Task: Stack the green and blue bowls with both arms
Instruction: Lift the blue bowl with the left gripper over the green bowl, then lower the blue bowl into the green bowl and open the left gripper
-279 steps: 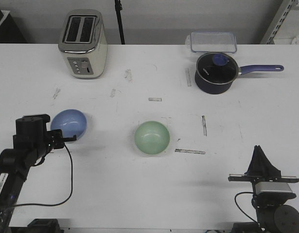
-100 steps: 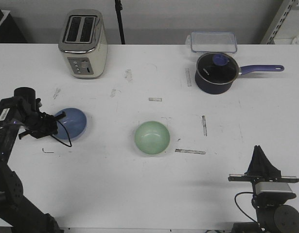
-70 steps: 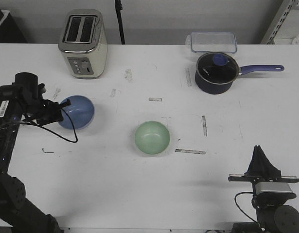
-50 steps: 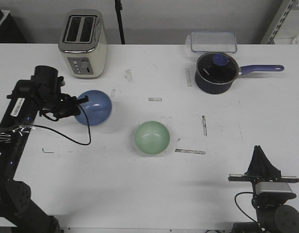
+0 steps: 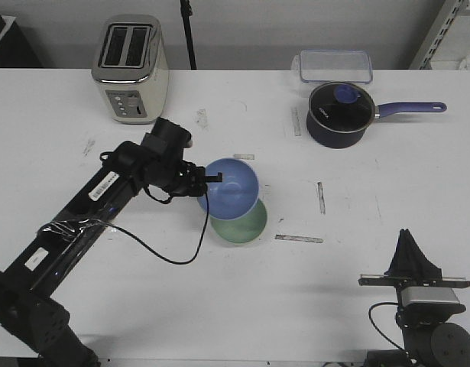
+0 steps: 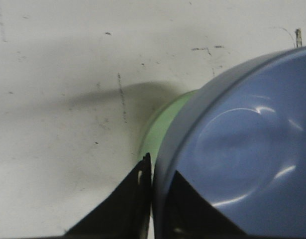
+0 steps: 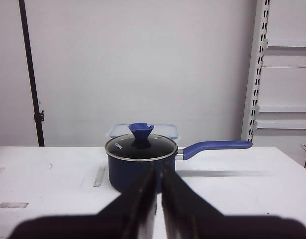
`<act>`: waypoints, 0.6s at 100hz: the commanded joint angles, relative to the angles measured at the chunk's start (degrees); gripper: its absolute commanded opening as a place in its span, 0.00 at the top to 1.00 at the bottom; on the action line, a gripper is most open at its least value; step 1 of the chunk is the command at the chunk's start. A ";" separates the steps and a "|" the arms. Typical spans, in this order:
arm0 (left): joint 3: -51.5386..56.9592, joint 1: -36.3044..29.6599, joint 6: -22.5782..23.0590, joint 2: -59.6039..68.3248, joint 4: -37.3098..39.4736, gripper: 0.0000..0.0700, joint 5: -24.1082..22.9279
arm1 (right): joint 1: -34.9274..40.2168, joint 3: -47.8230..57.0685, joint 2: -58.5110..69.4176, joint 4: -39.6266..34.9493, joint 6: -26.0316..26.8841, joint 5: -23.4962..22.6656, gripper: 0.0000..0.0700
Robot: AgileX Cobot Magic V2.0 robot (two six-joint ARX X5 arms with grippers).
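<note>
One bowl [image 5: 231, 187] hangs over the other bowl [image 5: 246, 223], toaster [image 5: 131, 69] behind-left, saucepan [image 5: 340, 113] behind-right

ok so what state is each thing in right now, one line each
blue bowl: held by its rim, over the green one
green bowl: on the table, partly covered
left gripper: shut on the blue bowl
right gripper: shut, empty
saucepan: lid on
toaster: slots empty
</note>
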 commanded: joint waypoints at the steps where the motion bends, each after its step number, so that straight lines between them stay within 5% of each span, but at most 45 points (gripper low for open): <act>1: 1.55 -1.95 -1.03 2.47 0.39 1.00 -0.57 | 0.00 0.15 -0.13 0.68 -0.66 0.02 0.99; 40: 1.55 -7.37 -0.98 9.03 0.68 0.98 -3.82 | 0.00 0.15 -0.11 0.68 -0.66 0.02 0.99; 60: 1.55 -7.72 -1.01 8.66 1.27 0.69 -6.12 | 0.00 0.15 -0.11 0.70 -0.66 0.02 0.99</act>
